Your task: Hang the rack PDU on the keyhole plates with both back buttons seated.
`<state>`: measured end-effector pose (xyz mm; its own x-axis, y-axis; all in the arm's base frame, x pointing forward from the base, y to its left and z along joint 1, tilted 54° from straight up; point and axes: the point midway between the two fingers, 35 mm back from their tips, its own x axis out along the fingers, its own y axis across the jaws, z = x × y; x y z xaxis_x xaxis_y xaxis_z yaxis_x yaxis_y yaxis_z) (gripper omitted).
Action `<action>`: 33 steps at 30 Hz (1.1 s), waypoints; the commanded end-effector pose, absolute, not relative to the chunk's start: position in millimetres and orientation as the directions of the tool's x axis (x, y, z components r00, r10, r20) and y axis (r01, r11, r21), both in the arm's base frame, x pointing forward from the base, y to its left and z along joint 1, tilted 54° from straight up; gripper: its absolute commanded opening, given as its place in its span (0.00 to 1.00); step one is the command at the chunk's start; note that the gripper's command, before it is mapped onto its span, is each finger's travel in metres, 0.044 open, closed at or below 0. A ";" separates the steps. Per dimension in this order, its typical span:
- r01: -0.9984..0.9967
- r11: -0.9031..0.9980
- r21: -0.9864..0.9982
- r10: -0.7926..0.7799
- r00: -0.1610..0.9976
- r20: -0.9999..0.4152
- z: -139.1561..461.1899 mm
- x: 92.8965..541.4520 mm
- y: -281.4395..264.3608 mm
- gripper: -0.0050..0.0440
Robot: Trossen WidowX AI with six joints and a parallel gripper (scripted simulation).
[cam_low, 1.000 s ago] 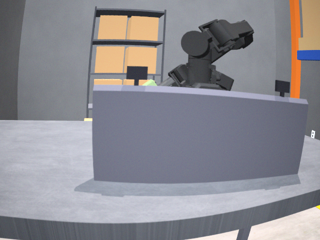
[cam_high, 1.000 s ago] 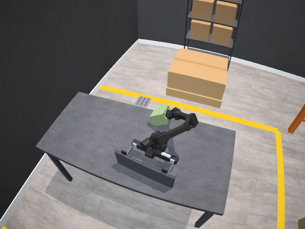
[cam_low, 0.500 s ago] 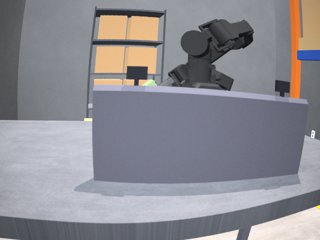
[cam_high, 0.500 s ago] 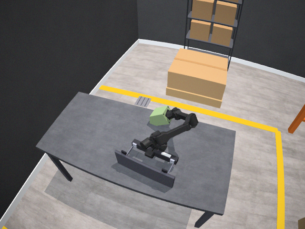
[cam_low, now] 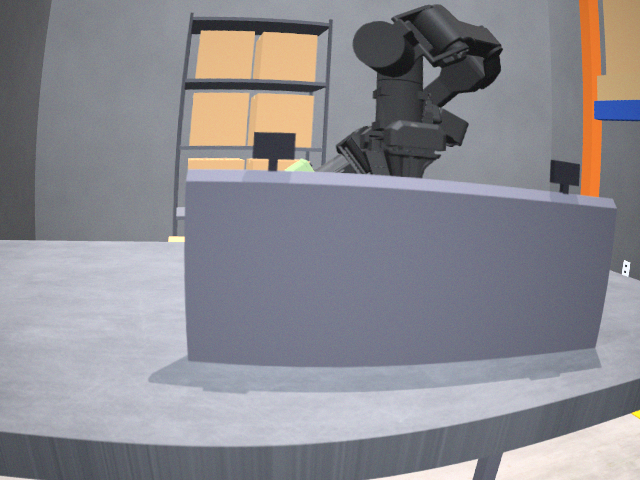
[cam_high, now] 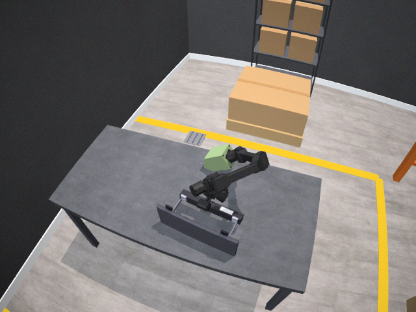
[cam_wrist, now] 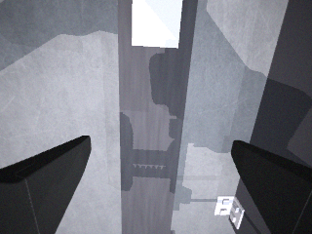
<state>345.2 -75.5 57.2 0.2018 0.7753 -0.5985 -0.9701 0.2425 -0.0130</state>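
Note:
The rack PDU (cam_high: 212, 207) is a long dark bar with a white label. It sits level behind the upright grey panel (cam_high: 197, 229), parallel to it. Two small dark keyhole plates (cam_high: 166, 207) (cam_high: 223, 231) stand at the panel's ends. I cannot tell whether the PDU's buttons sit in the slots. My gripper (cam_high: 202, 203) is over the middle of the PDU. In the wrist view the gripper (cam_wrist: 158, 187) is wide open, its fingers well clear of the PDU (cam_wrist: 151, 122) on both sides. In the exterior view the panel (cam_low: 398, 268) hides the PDU and the fingers.
The arm's green base (cam_high: 219, 156) stands at the table's back edge. Cardboard boxes (cam_high: 268, 104) and a shelf rack (cam_high: 288, 30) stand on the floor beyond the table. Yellow floor tape (cam_high: 379, 214) runs around the table.

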 end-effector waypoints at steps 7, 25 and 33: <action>-0.974 0.226 -0.012 0.777 0.188 -0.601 61.1 335.7 -72.9 1.00; -0.974 0.227 -0.009 0.776 0.186 -0.603 60.5 248.5 -56.8 1.00; -0.974 0.225 -0.008 0.778 0.185 -0.600 58.3 216.4 -44.5 1.00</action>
<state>223.0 -45.9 56.5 0.1763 0.7864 -0.5920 -0.9737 0.2274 0.0121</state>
